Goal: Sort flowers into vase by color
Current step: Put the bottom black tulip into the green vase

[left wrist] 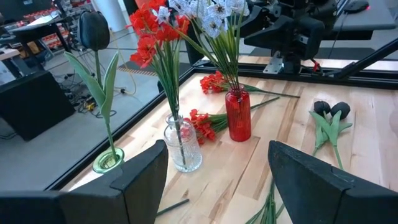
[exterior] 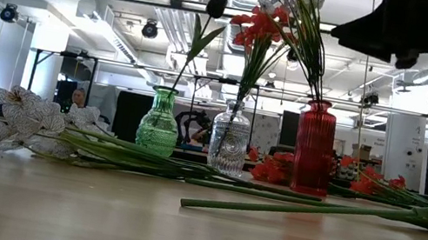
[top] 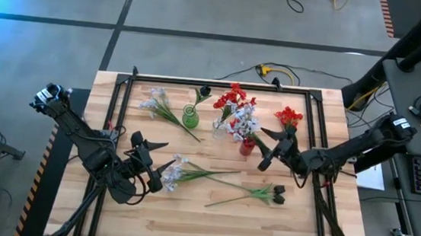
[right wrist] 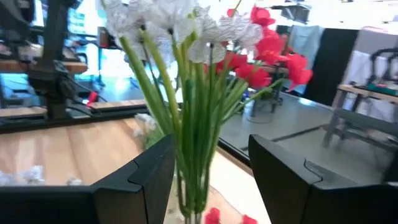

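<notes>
**A:** What are you looking at, biggest things first?

**B:** You have the wooden table [top: 209, 217], then your two arms. Your left gripper [top: 158, 161] sits over the near left of the table, jaws apart with nothing between them, next to a pale blue-white spray [top: 179, 171] lying flat. Your right gripper [top: 269, 147] is at the right, just beside the red vase [top: 247, 146], jaws apart on either side of the pale stems without closing on them.

**A:** And the flowers?

**B:** The red vase holds pale blue-white blossoms [top: 244, 123]. The clear vase [top: 219, 128] holds red blossoms [top: 230, 97]. The green vase [top: 190, 117] holds one dark bud [top: 204, 92]. Loose on the table: a pale spray at the far left [top: 154, 103], red sprays at the far right [top: 288, 116], and dark buds [top: 276, 192] near the front right.
</notes>
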{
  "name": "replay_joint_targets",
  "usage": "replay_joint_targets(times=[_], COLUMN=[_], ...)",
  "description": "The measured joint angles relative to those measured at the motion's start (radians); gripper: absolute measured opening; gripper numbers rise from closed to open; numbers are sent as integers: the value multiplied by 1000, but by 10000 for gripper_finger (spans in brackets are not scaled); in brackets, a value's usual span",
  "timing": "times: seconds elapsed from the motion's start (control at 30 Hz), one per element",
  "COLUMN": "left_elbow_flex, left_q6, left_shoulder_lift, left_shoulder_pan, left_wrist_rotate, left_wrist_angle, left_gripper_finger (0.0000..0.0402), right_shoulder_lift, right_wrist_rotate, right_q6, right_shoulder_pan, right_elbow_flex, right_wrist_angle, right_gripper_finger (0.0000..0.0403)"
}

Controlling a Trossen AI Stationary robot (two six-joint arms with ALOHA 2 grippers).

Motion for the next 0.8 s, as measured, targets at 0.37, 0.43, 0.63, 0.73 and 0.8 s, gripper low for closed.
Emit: replay_joint_targets(times=[0.37,0.43,0.63,0.73,0.8], left_elbow_flex=[0,0,0,0,0], left_q6=[-19,-19,-25,-28,-29], left_shoulder_lift=[0,0,0,0,0], left_shoulder_pan=[0,0,0,2,5], left_wrist_rotate=[3,9,36,70,95], left_wrist_angle=[0,0,0,0,2], left_gripper_finger=[259,259,259,259,259], right_shoulder_lift=[-22,-20,-19,-19,-19], right_wrist_rotate=[102,114,69,9,-37], right_q6=[457,582,909,961,969], right_shoulder_pan=[31,31,31,31,31], right_elbow_flex=[274,326,450,468,473], right_wrist_angle=[-856,-1037,-1456,-1514,-1516], right_gripper_finger=[196,196,196,196,196])
